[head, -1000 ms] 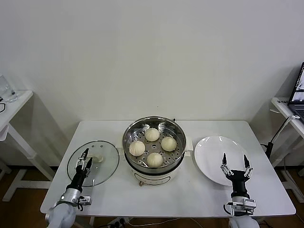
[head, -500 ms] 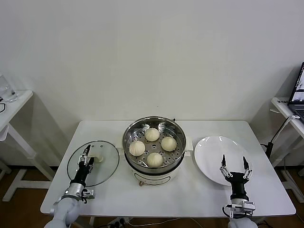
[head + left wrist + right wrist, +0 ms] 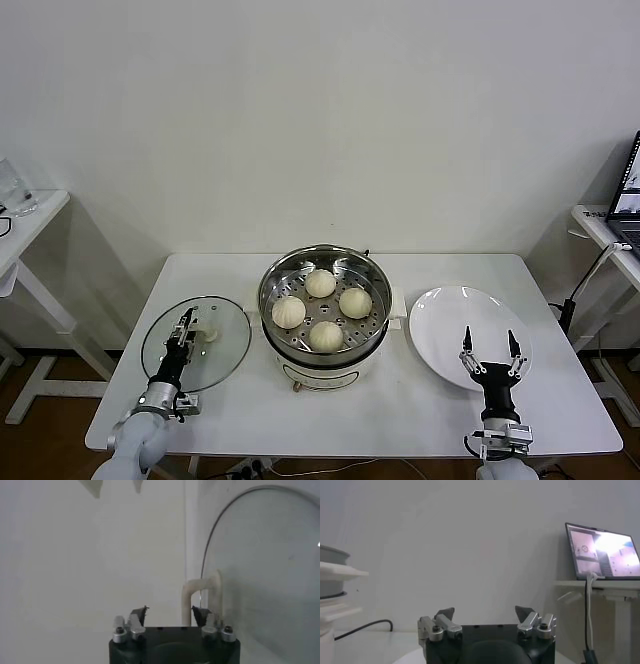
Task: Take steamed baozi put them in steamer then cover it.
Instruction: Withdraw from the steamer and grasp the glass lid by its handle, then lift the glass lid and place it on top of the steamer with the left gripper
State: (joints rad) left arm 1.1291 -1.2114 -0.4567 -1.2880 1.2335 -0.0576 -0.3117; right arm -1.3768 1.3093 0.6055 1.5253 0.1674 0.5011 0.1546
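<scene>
At the left end of the white table [image 3: 420,400], the cover [image 3: 215,365] is lying flat, a clear glass disc with a metal rim and a white block handle [image 3: 207,335] near its middle. The left gripper [image 3: 184,333] is reaching over it, its fingers drawn in close on either side of that handle; from where I am standing I cannot tell whether they are actually pressing on it. In the left wrist view the handle [image 3: 202,596] is sitting just off the fingertips, toward one side of them.

In the middle, the steamer [image 3: 325,305] is standing uncovered on its white base. Four steamed baozi [image 3: 321,283] are sitting on the perforated tray inside, well spaced, one toward each side of the pot.

To the right of the steamer, a white plate [image 3: 450,320] is lying flat with nothing on it. The right gripper [image 3: 489,346] is hovering above the plate's near edge, fingers pointing upward, spread wide and holding nothing. A laptop [image 3: 602,551] is glowing on a side table beyond.
</scene>
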